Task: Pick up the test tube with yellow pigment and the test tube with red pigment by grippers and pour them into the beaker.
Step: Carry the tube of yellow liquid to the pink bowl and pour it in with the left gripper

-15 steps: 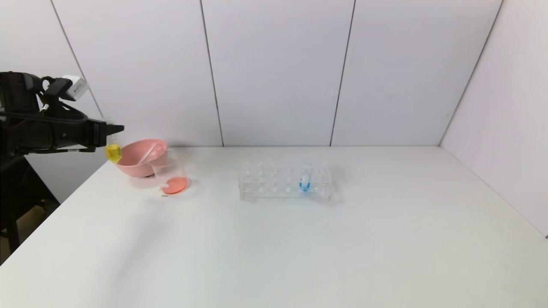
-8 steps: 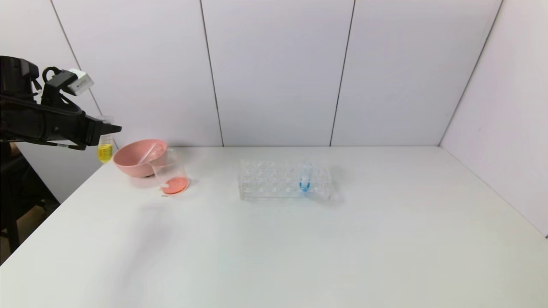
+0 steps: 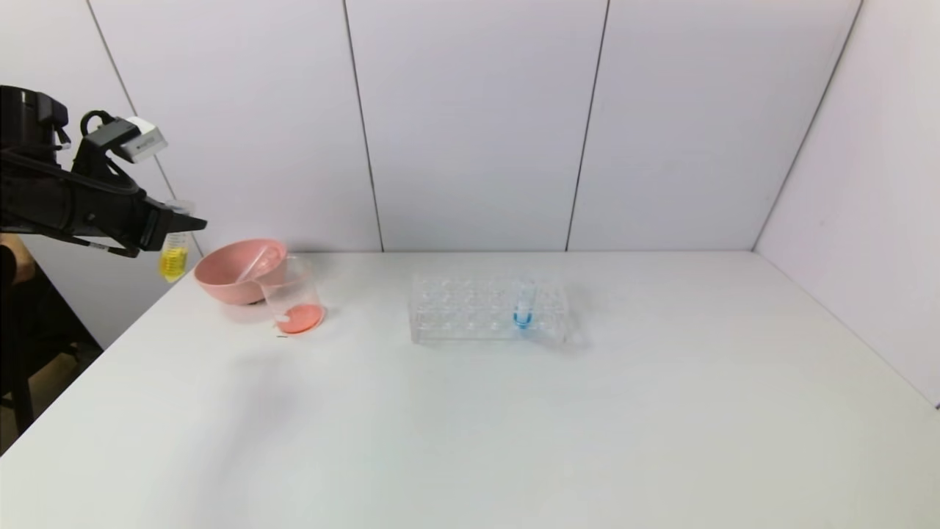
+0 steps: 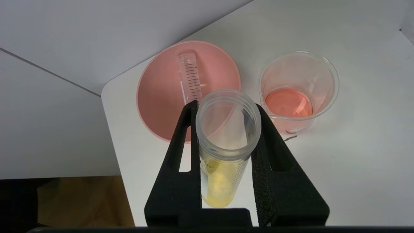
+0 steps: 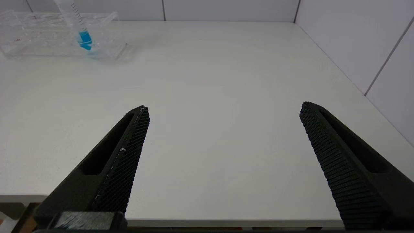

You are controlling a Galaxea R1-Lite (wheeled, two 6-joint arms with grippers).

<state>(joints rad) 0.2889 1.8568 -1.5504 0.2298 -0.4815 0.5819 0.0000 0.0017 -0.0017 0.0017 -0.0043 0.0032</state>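
Since the earlier frames, the left gripper (image 3: 178, 224), clenched on the test tube with yellow pigment (image 3: 173, 258), has drawn back toward the left edge of the head view, so the upright tube now hangs off the table's far-left corner, beside the pink bowl (image 3: 220, 283) holding an emptied tube (image 4: 190, 78). Red-orange liquid already lies in the beaker (image 3: 294, 297), just right of the bowl. From this offset, tipping too early would likely spill yellow pigment into the bowl or onto the table (image 3: 470, 411); the right gripper (image 5: 223, 111) idles with jaws spread wide over the table's right part.
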